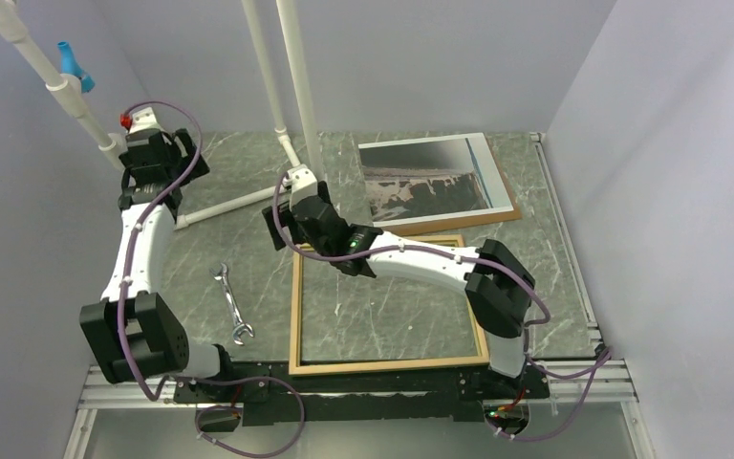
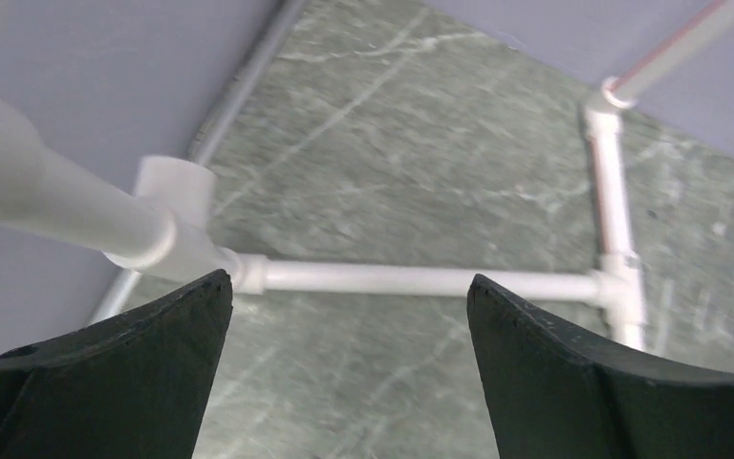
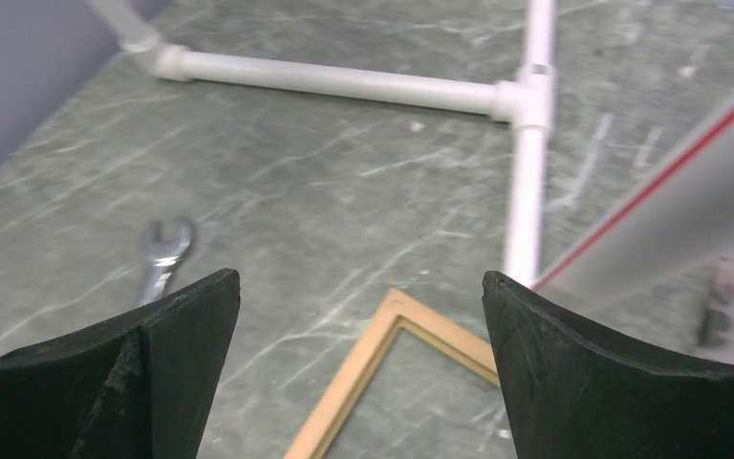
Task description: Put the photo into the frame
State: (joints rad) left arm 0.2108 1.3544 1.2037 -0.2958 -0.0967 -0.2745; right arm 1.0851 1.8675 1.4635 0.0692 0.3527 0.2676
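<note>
— The right gripper (image 3: 360, 282) is seen spread wide, with nothing grasped, above the far left corner of the frame (image 1: 388, 364).
— And the left gripper (image 2: 349, 287)?
— It is also released, near the white pipes (image 2: 420, 280) at the far left.
— Where is the photo (image 1: 420, 177) found?
— It is laid picture side up on a brown board (image 1: 473, 221), just beyond the frame.
</note>
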